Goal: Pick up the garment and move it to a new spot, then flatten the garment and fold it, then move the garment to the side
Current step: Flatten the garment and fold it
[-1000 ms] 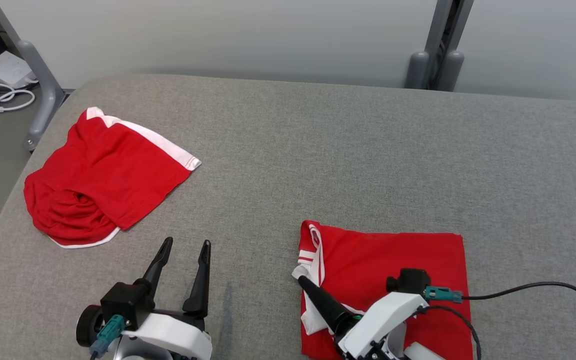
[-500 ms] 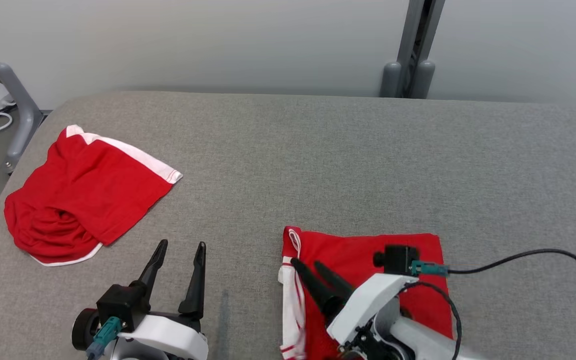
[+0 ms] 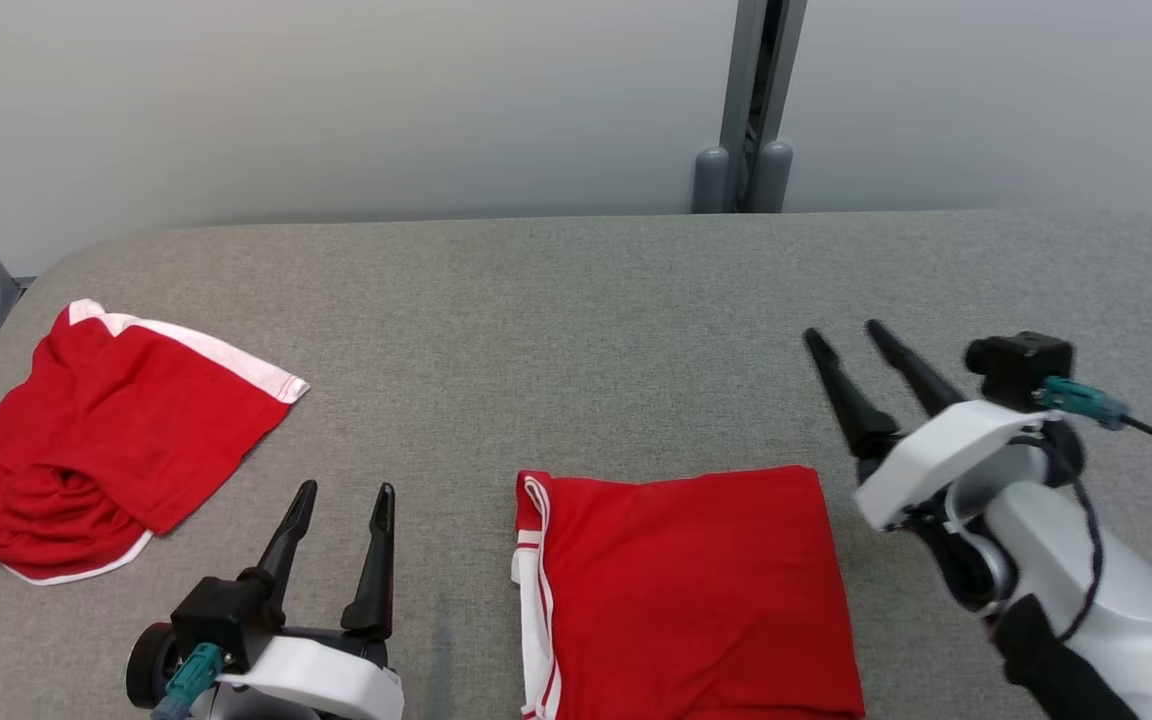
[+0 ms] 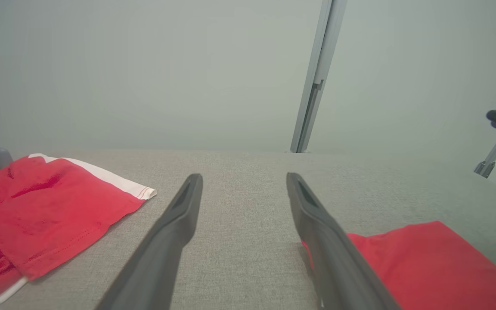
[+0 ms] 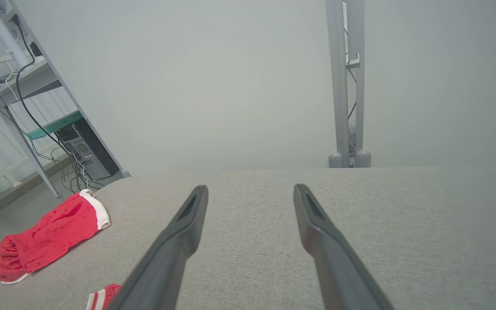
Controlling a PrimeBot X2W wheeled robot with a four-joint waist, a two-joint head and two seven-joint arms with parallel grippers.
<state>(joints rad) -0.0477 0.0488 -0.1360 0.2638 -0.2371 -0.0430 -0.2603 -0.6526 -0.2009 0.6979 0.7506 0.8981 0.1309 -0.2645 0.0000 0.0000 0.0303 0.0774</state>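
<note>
Grey woven fabric tabletop (image 3: 576,300) in front of a pale wall, and your folded red cloth garment with white striped trim (image 3: 686,590) lies flat at the near edge, roughly midway along it. Your left gripper (image 3: 347,489) hovers just left of it, fingers spread, holding nothing. Your right gripper (image 3: 842,330) hangs over the surface beyond the garment's far right corner, also spread and empty. Crumpled red shorts with a white band (image 3: 106,440) sit by the left edge, well apart.
</note>
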